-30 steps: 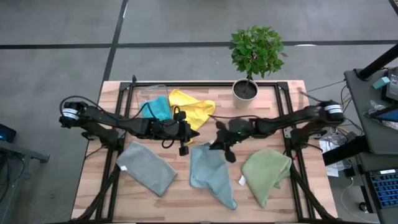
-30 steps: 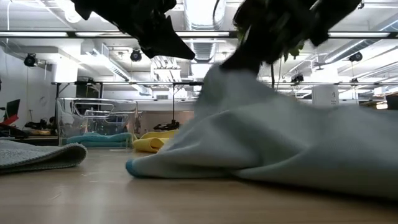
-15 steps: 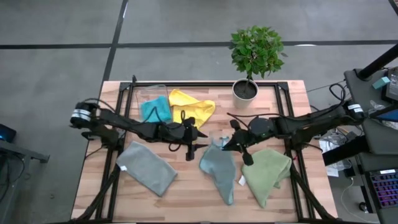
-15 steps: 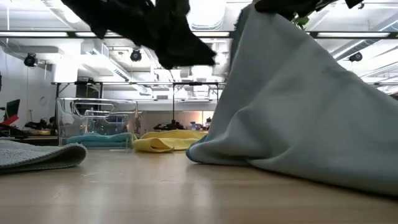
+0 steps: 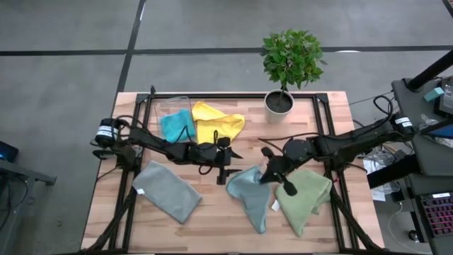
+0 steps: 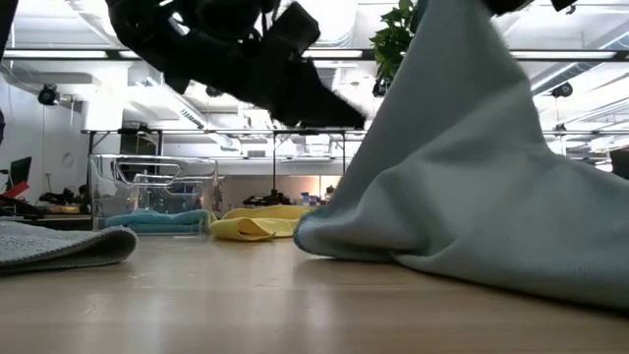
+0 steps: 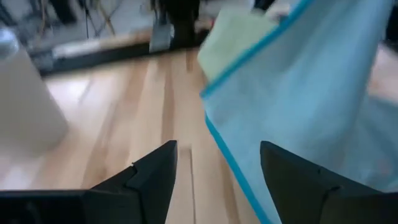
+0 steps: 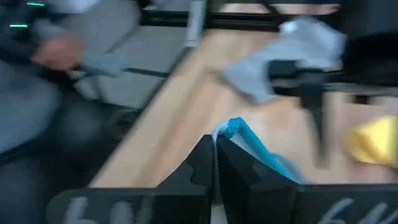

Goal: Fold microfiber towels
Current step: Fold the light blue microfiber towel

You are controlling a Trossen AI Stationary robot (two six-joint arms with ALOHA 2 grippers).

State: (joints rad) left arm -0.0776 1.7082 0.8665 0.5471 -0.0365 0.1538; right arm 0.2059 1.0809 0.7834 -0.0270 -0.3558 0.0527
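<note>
Light blue towel up by one corner, right pincer clamped on it, left pincer let go.

We see the light blue towel (image 5: 251,195) hanging from the right gripper (image 5: 267,176), whose fingers are pinched tight on its bright blue hem, the rest trailing onto the table (image 5: 212,212) below and toward the front edge. Just beside it, across a small gap, the left gripper (image 5: 225,168) hovers with jaws spread wide and nothing between them. A second ago that pincer was shut; now it has released, and the towel has swung over toward the olive green towel (image 5: 304,198) beyond the right pincer. Behind the left pincer lie the yellow towel (image 5: 216,122) and teal towel (image 5: 177,125); the grey towel (image 5: 168,191) lies well apart. From table level, the held towel blocks everything behind it.
</note>
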